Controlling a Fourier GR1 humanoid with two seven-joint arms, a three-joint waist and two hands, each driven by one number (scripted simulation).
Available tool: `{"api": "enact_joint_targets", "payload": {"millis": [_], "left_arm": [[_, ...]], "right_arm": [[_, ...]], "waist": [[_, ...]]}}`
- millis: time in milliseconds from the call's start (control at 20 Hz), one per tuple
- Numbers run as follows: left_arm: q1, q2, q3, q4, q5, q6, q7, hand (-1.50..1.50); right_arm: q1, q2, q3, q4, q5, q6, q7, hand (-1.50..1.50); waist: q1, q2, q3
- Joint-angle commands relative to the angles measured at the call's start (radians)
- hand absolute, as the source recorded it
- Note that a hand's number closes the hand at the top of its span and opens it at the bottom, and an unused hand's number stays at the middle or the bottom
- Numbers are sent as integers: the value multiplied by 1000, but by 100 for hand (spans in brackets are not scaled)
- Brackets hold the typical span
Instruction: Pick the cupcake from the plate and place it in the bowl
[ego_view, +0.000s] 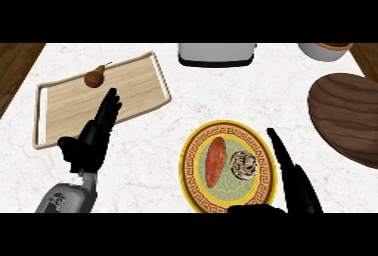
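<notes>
The cupcake (244, 165), brown and cream swirled, sits on the right half of a yellow-rimmed plate (193, 165) in the head view, beside a reddish sausage-shaped food (215, 161). The dark wooden bowl (348, 117) lies at the right edge of the counter. My right hand (291, 172) is open, fingers straight, lying along the plate's right rim just right of the cupcake, not touching it as far as I can see. My left hand (92, 137) is open, fingers up, resting over the near edge of the wooden tray.
A wooden tray (136, 82) at the back left holds a pear (94, 77). A grey toaster-like appliance (218, 54) stands at the back centre. A white pot (326, 50) is at the back right. Dark wood flooring borders the marble counter on both sides.
</notes>
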Motion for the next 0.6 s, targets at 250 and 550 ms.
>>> {"api": "enact_joint_targets", "payload": {"millis": [250,550], "left_arm": [[-90,-65,43,131,-52,-22,-20,0],[23,-32,85,0,-41,-92,2,0]], "right_arm": [[58,51,47,-26,-23,-32,-57,-150],[77,56,-7,98,-102,-67,-186,-150]], "waist": [[-5,1,0],[1,0,0]]}}
